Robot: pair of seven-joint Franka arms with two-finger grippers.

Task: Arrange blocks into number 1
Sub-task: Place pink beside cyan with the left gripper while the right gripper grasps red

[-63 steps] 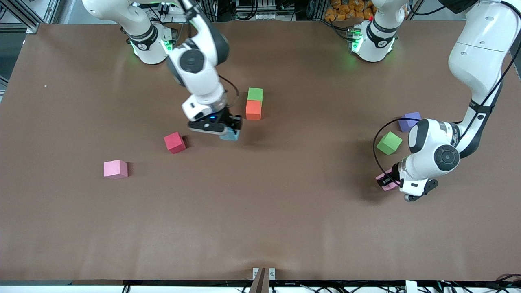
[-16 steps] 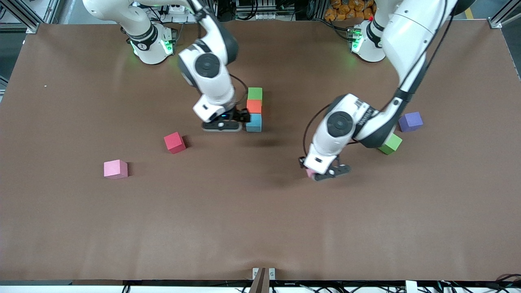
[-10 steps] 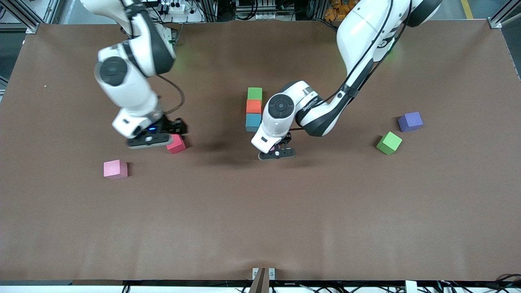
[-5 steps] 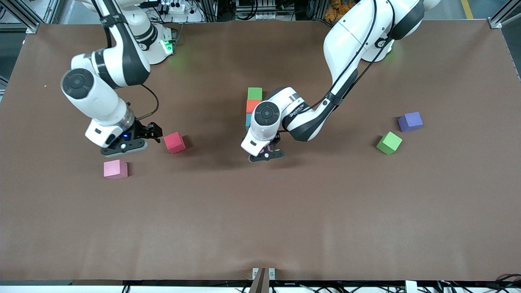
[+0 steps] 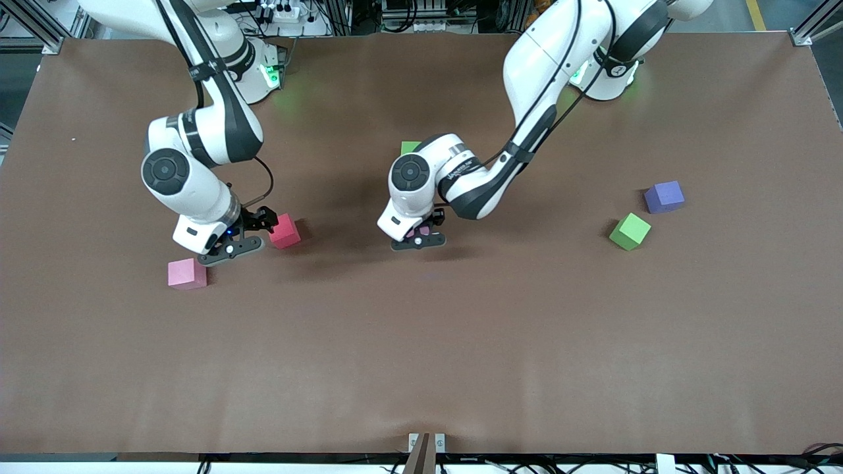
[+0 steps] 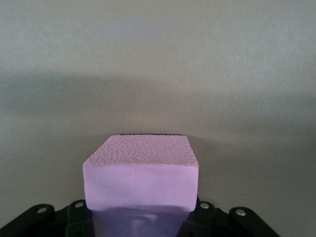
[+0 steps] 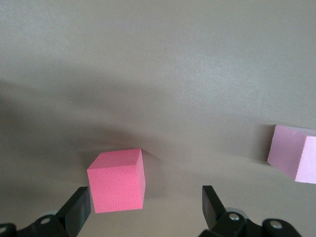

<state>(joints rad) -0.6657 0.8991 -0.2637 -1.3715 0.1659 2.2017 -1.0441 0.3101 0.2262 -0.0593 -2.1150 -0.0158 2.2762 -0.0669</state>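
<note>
My left gripper is shut on a pink block and holds it low over the table, close to a green block of which only a corner shows past the left wrist. The wrist hides whatever lies between them. My right gripper is open and well above the table beside a red block. In the right wrist view the red block lies by one finger, at the mouth of the open right gripper. A second pink block lies toward the right arm's end.
A second green block and a purple block lie loose toward the left arm's end. The brown table is bare nearer the front camera.
My left gripper has carried the pink block a little toward the row under the green block, and its wrist now covers the orange and light blue blocks. My right gripper moved from that row over to the red block.
</note>
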